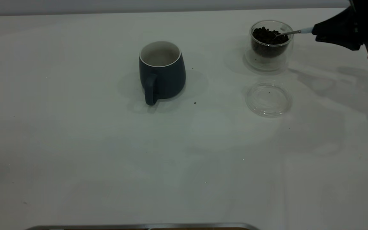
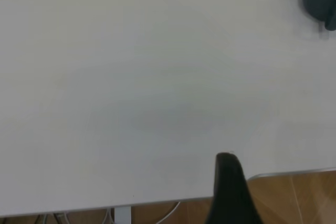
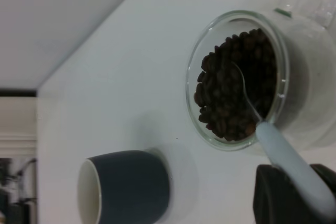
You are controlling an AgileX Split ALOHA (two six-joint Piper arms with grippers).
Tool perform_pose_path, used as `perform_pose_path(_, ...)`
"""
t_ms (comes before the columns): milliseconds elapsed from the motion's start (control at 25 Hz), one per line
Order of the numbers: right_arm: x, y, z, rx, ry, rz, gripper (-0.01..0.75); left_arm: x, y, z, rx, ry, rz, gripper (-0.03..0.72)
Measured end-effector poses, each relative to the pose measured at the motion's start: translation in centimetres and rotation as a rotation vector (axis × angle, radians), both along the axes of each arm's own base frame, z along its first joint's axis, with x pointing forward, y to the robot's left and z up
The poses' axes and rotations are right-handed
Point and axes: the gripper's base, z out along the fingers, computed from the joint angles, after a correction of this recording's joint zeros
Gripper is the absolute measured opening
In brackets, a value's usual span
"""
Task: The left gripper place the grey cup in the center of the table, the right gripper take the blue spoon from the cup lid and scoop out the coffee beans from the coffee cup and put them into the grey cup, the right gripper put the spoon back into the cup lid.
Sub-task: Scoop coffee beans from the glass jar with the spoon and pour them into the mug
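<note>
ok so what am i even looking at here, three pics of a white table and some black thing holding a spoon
It is a two-armed robot at a white table. One picture comes from a camera facing the table; the other two from cameras on each arm's wrist. The black shape at the right is the right tool, gripping the blue spoon by its handle, its steel bowl dipped into the coffee beans inside the clear glass coffee cup. In front of that lies the glass cup lid, nothing on it. The grey cup stands mid-table. The left tool is parked at the table's edge.

Open table [image 1: 75,143] between grey cup [image 1: 163,75] and coffee cup [image 1: 270,44]; cup lid [image 1: 268,98] beside.
</note>
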Motion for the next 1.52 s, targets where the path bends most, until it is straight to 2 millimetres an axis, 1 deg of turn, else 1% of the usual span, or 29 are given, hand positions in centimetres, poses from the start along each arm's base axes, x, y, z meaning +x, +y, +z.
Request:
perform_pose_path(200, -0.4, -1.0, -0.9, 0.060, 0.007, -0.018, 0.115, 0.0, 0.0, 0.0, 0.000, 0.000, 0.000, 0.567)
perform_pose_path(440, -0.6, -2.1, -0.6, 0.108, -0.017, -0.035, 0.115, 0.0, 0.0, 0.0, 0.000, 0.000, 0.000, 0.567)
perform_pose_path(560, -0.6, -2.3, -0.4, 0.129, -0.028, -0.034, 0.115, 0.0, 0.0, 0.0, 0.000, 0.000, 0.000, 0.567)
perform_pose_path(840, -0.7, -1.8, 0.2, 0.195, -0.061, -0.004, 0.115, 0.0, 0.0, 0.0, 0.000, 0.000, 0.000, 0.567)
perform_pose_path(960, -0.6, -0.9, 0.4, 0.217, -0.062, 0.020, 0.115, 0.0, 0.0, 0.0, 0.000, 0.000, 0.000, 0.567)
perform_pose_path(1120, -0.5, 0.9, 0.4, 0.228, -0.049, 0.063, 0.115, 0.0, 0.0, 0.0, 0.000, 0.000, 0.000, 0.567)
perform_pose_path(1200, -0.5, 2.0, 0.4, 0.233, -0.040, 0.089, 0.115, 0.0, 0.0, 0.0, 0.000, 0.000, 0.000, 0.567)
perform_pose_path(1520, -0.8, 7.5, 0.4, 0.249, -0.005, 0.221, 0.115, 0.0, 0.0, 0.0, 0.000, 0.000, 0.000, 0.567)
